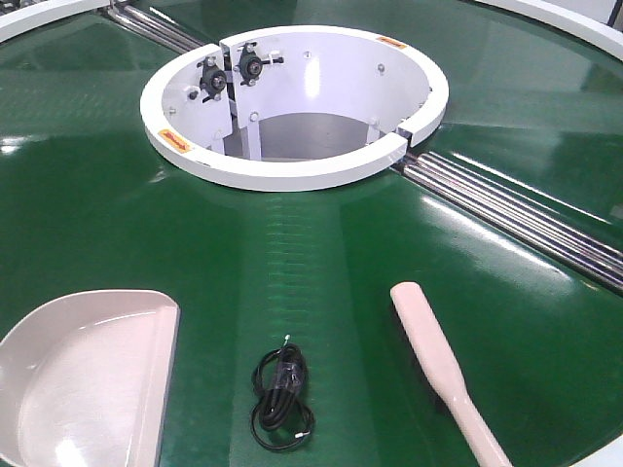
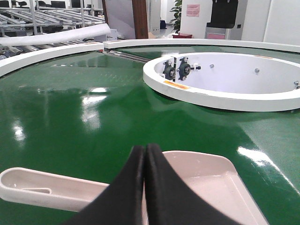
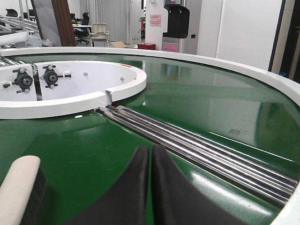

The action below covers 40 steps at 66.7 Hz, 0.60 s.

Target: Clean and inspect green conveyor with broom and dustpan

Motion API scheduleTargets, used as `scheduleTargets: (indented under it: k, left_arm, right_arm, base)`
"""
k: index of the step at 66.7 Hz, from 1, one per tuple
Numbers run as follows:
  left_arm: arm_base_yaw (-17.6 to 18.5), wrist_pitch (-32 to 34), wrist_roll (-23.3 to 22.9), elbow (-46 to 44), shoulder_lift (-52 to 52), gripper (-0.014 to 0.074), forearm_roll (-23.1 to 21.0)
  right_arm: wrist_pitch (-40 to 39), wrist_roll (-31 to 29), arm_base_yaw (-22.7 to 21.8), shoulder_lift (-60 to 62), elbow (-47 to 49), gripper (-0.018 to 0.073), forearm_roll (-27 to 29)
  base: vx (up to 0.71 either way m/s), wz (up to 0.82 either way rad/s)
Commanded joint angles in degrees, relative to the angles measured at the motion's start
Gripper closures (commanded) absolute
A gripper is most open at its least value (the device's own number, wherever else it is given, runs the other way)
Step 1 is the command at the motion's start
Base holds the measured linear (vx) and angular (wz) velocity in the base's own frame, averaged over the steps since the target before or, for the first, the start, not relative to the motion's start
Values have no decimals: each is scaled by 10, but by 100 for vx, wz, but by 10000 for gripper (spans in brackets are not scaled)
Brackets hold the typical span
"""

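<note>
– Dustpan point(image 1: 88, 379) posn?
– Bottom-left of front view, lying on green conveyor point(image 1: 292, 243), open side up, straight edge facing right. Left wrist cam: handle w/ slot points left, scoop to the right.
– Left gripper point(image 2: 144, 151)?
– Jaws pressed together, tips touching, nothing btwn them. Hangs over the dustpan about where handle meets scoop; not touching it.
– Broom point(image 1: 443, 375)?
– Bottom-right, flat on belt, head toward white ring point(image 1: 292, 177), handle running off lower edge of pic. Dark bristles show under its left edge. Well apart from dustpan.
– Right gripper point(image 3: 151, 152)?
– Same: jaws closed tight, empty. Broom head sits at lower-left corner of right wrist cam, beside gripper, not gripped.
– Anything btwn the two tools?
– Black cable coil point(image 1: 282, 399) on belt, approx midway, touching neither.
– Rollers?
– Silver rollers point(image 1: 516, 214) run from ring's gap out to the right; another set at top-left, behind ring.
</note>
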<state>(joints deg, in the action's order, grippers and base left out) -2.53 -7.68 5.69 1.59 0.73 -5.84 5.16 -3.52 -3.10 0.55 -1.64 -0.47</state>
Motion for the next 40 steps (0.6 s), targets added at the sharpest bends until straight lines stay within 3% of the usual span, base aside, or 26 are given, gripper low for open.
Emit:
scheduleTargets:
  k: [1,40]
  left_arm:
    - [-2,43,-4,13,8,619,-3]
    - [-2,43,-4,13,8,619,-3]
  right_arm:
    - [-45,0,-5,5,-7,564,-6]
    - [-45,0,-5,5,-7,564,-6]
  base:
    - [0,0]
    - [0,0]
